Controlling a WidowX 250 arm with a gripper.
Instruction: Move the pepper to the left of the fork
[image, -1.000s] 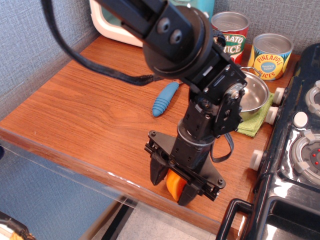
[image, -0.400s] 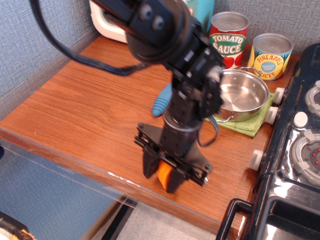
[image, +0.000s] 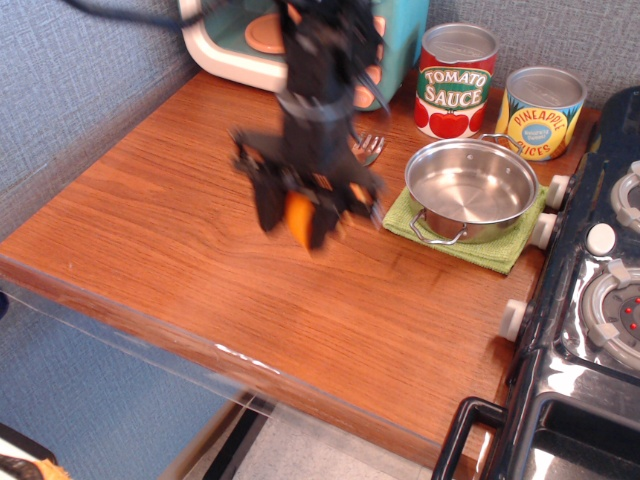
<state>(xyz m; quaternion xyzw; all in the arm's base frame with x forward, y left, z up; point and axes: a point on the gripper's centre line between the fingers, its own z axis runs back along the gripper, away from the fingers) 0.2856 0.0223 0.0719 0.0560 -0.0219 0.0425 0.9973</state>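
My gripper (image: 295, 222) is blurred by motion above the middle of the wooden table (image: 150, 230). It is shut on the orange pepper (image: 299, 218), which shows between the two dark fingers and is held above the wood. The fork's silver tines (image: 366, 148) show just right of the arm, near the back of the table. Its blue handle is hidden behind the gripper and arm.
A steel pot (image: 471, 185) sits on a green cloth (image: 500, 250) to the right. A tomato sauce can (image: 456, 80) and a pineapple can (image: 540, 110) stand at the back. A toy microwave (image: 235, 45) is at the back left, a black stove (image: 600, 300) at the right edge.
The gripper has carried the pepper from the front edge of the table back and to the left, up to the middle of the table. The fork's tines are now uncovered and its handle is hidden.
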